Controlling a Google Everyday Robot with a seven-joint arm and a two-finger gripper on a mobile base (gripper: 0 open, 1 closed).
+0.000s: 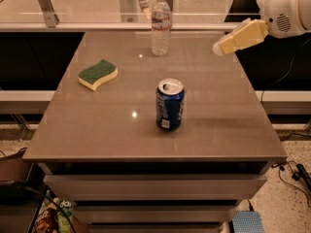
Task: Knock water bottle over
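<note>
While the brown table fills the view, the gripper hangs in the air over the table's far right edge. It cannot be told if it is wide or narrow. The water bottle stands upright at the table's far edge, well apart from the gripper. The blue can stands in the table's middle. The sponge lies on the table's left side.

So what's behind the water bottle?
Behind the water bottle is the far edge of the table, then a glass barrier with metal posts. The strip directly behind the bottle is bare. The gripper hovers to its right.
</note>
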